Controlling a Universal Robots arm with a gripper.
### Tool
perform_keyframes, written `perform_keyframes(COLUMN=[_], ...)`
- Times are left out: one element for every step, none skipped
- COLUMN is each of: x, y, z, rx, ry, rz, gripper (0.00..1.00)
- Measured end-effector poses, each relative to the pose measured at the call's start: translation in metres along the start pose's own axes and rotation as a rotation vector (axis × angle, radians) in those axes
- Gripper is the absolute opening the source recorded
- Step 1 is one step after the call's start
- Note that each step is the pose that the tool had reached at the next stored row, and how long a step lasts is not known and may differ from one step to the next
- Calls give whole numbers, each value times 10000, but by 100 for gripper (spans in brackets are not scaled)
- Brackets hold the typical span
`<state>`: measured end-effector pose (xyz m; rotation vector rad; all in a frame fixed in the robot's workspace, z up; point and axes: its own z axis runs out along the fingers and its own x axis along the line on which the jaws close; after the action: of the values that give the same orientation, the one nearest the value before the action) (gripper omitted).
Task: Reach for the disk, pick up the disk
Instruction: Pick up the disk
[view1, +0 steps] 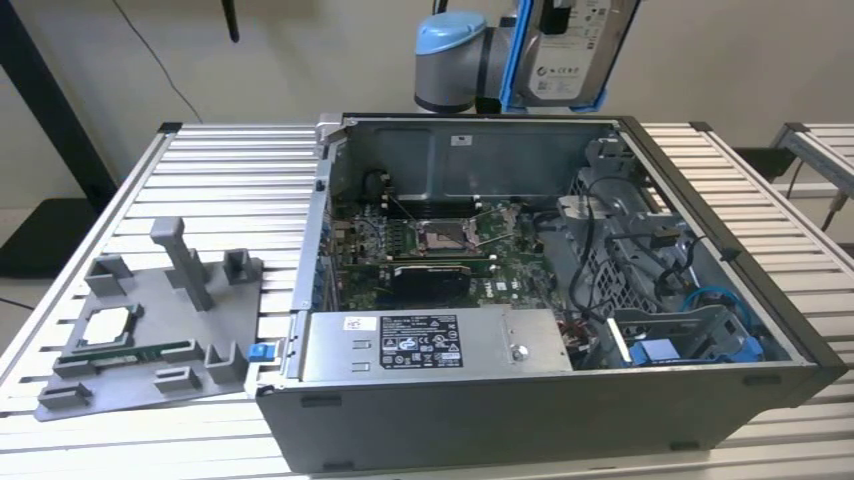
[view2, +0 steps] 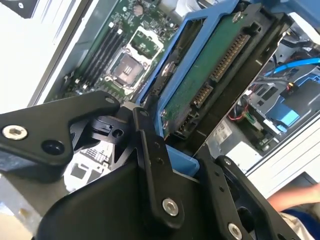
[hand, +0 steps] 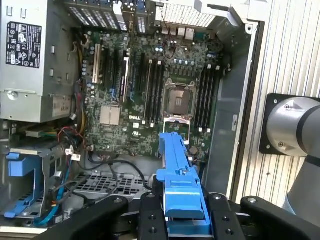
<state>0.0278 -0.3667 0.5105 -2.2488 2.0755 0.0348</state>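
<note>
Gripping disk (view2: 200, 75) | gripper (hand: 182, 212) fingers clamped on its blue frame | raised above open computer case (hand: 240, 100)

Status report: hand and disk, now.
Hand shut on disk. Disk held on edge above the open case. Nothing in the way.

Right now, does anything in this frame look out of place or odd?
Yes: the disk is not in the computer case but held above it by the gripper, and in the second wrist view a person's hand shows at the frame's edge.
</note>
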Motion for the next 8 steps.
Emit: perform_keyframes(x=[1,2,4,6,6,5,4,3], y=[-11,-28,-55,-78,-95,-115,-131,-144], z=[0,1,1,-8,-26,-53,-85,-117], rx=[18,27,29,24,21,16,16,17], ry=[5,6,4,6,5,4,3,2], rz=[17,29,34,34,34,34,34,35], gripper=[0,0,0,0,0,0,0,0])
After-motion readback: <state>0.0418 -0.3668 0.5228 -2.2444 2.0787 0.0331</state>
